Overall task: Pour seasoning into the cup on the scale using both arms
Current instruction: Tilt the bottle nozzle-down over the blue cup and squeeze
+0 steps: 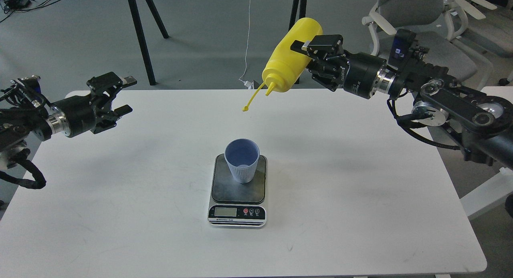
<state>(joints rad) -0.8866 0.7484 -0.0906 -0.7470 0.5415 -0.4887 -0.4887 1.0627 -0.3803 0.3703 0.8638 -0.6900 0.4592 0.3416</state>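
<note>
At mid-left of the frame you see the left gripper (125, 94), black and angular, its fingers spread apart over the smooth white table (360, 198) and holding nothing; its arm runs off the left edge. At lower centre sits the scale (239, 192), a flat dark platform with a silver front strip whose display you cannot read. On the platform stands the ribbed, pale blue cup (242, 160). At upper centre-right, the right gripper (306, 53) clamps the glossy yellow seasoning (290, 55), tilted nozzle-down, its cap dangling on a thin tether.
</note>
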